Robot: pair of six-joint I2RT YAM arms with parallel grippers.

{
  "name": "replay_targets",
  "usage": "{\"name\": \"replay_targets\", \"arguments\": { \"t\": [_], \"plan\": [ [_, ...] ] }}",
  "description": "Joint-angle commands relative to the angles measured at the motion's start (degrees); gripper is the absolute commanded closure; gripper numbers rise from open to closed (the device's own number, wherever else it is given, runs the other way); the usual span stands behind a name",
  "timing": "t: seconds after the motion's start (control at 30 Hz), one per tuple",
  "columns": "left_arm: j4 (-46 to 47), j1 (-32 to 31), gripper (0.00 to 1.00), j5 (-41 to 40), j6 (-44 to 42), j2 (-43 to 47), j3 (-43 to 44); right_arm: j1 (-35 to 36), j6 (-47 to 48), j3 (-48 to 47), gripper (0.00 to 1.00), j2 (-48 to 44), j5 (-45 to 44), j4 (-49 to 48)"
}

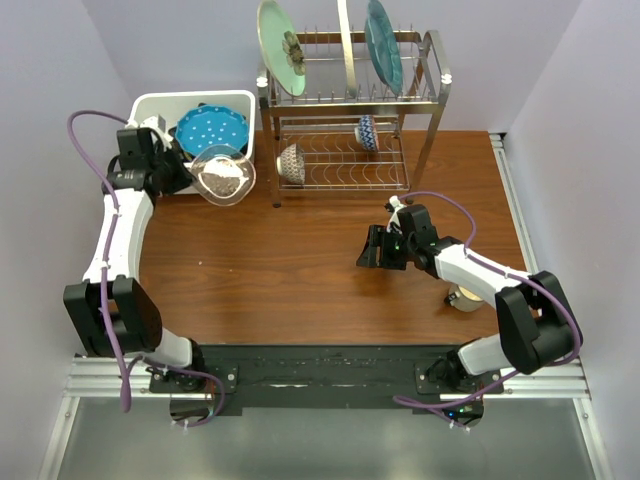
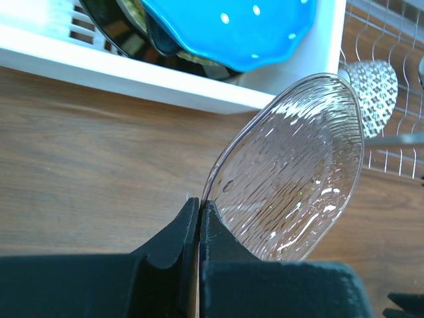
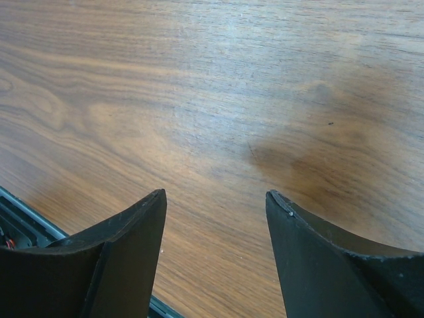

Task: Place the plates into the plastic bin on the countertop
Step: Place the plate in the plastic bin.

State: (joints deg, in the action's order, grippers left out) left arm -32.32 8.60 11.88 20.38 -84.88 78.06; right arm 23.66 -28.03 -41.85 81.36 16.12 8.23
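My left gripper (image 1: 183,172) (image 2: 199,203) is shut on the rim of a clear ribbed glass plate (image 1: 223,175) (image 2: 298,172). It holds the plate tilted above the wood, just in front of the white plastic bin (image 1: 190,97) (image 2: 132,73). Inside the bin a blue scalloped dotted plate (image 1: 212,128) (image 2: 232,30) lies on top of a dark plate (image 2: 112,26). A teal plate (image 1: 383,45) stands upright on the rack's upper tier. My right gripper (image 1: 368,247) (image 3: 215,195) hangs open over bare tabletop at centre right, with nothing between its fingers.
The steel wire dish rack (image 1: 425,110) stands at the back, right of the bin. Its upper tier holds a pale green flower plate (image 1: 282,47) and an edge-on plate (image 1: 347,45). Two patterned bowls (image 1: 292,163) (image 1: 367,131) sit on the lower tier. A small round object (image 1: 465,297) lies under the right arm.
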Motion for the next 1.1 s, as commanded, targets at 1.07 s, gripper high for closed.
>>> {"name": "replay_targets", "arguments": {
  "t": [1.07],
  "plan": [
    [-1.3, 4.1, 1.0, 2.5, 7.7, -28.8, 38.0, -0.1, 2.0, -1.9, 0.32, -0.4, -3.3, 2.4]
  ]
}}
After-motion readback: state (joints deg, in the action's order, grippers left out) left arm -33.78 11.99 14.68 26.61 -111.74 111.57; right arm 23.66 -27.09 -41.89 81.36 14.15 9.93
